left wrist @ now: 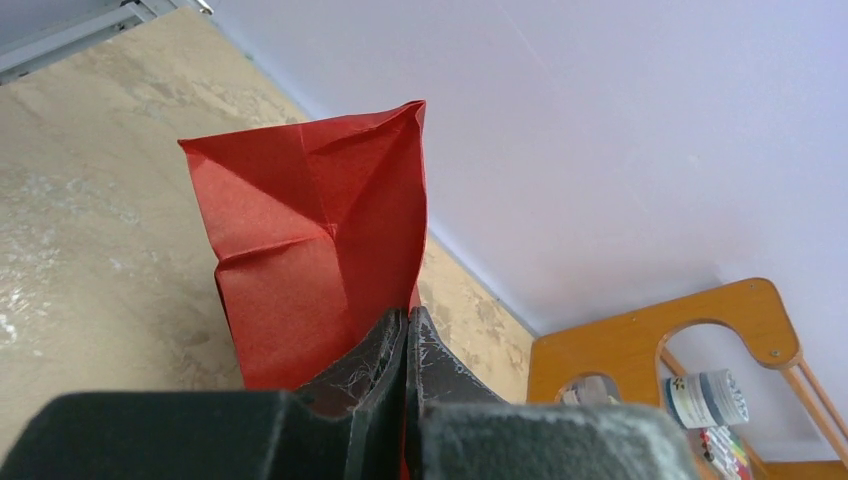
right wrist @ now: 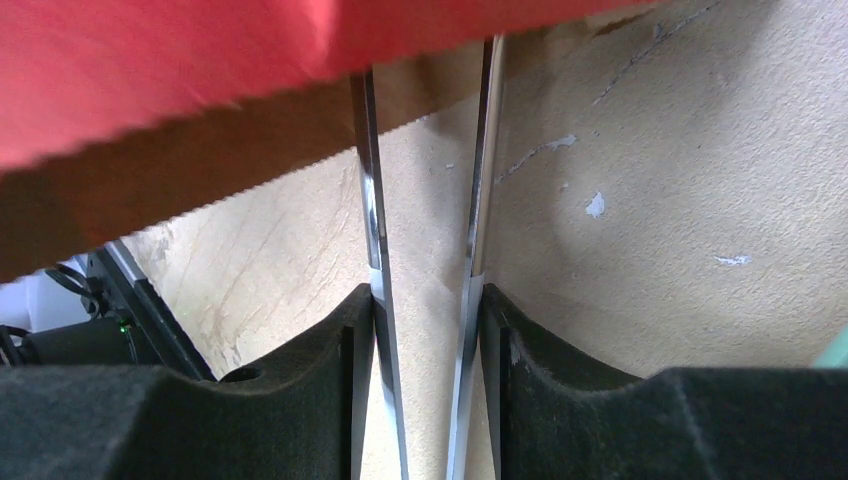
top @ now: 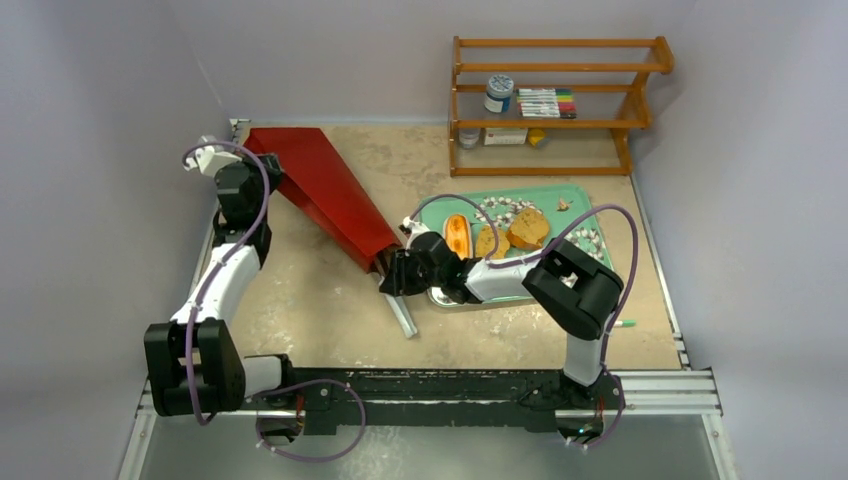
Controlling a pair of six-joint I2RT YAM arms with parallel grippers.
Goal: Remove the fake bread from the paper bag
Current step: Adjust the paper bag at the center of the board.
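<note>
The red paper bag (top: 325, 195) is held tilted, its bottom end raised off the table, running from the back left corner to its mouth near mid-table. My left gripper (top: 266, 170) is shut on the bag's folded bottom end, and in the left wrist view the paper (left wrist: 310, 230) is pinched between its closed fingers (left wrist: 408, 318). My right gripper (top: 396, 272) is shut on the metal tongs (right wrist: 372, 200). The tongs' two arms reach in under the bag's mouth (right wrist: 200, 190). An orange roll (top: 457, 235) and two toast-like slices (top: 527, 228) lie on the green tray (top: 560, 195). What is inside the bag is hidden.
A wooden shelf (top: 560, 100) with a jar and markers stands at the back right. The tongs' handle end (top: 405, 322) sticks out toward the front. A small metal dish (top: 440, 296) sits at the tray's near corner. A green pen (top: 620, 323) lies front right.
</note>
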